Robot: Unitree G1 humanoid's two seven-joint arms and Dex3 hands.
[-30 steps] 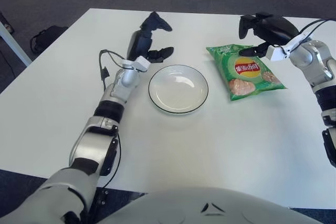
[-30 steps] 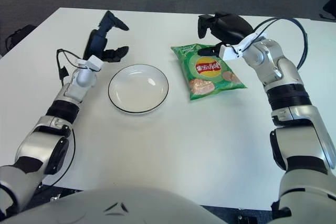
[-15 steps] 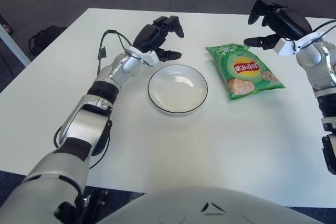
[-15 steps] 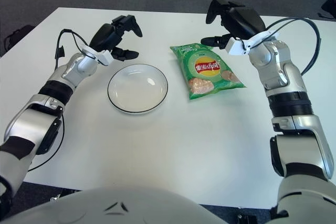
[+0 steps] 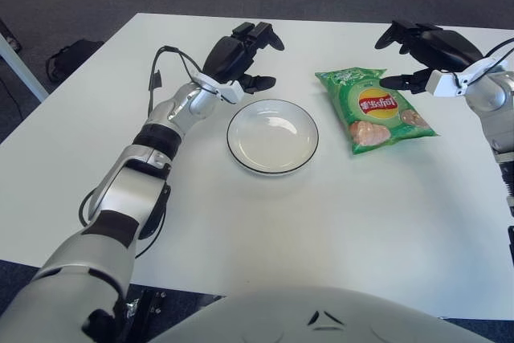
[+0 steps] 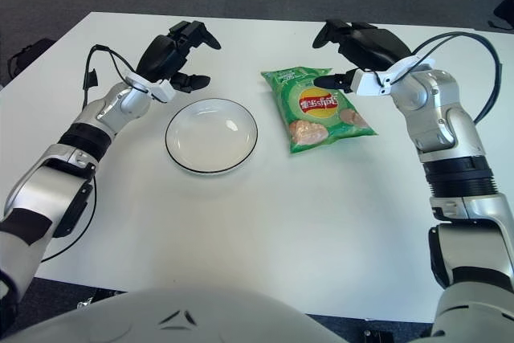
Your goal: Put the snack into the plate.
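Note:
A green snack bag (image 5: 374, 109) with a red logo lies flat on the white table, right of the plate. The empty white plate (image 5: 272, 136) with a dark rim sits near the table's middle. My right hand (image 5: 422, 50) hovers over the bag's far right corner, fingers spread, holding nothing. My left hand (image 5: 241, 52) is raised just beyond the plate's far left rim, fingers spread and empty.
The white table (image 5: 321, 222) reaches toward me with bare surface in front of the plate and bag. A dark bag (image 5: 68, 58) lies on the floor off the table's left edge. Black cables run along both forearms.
My right hand shifted slightly to the right, staying over the bag's far right corner. My left hand tipped forward toward the plate's far rim and has held there.

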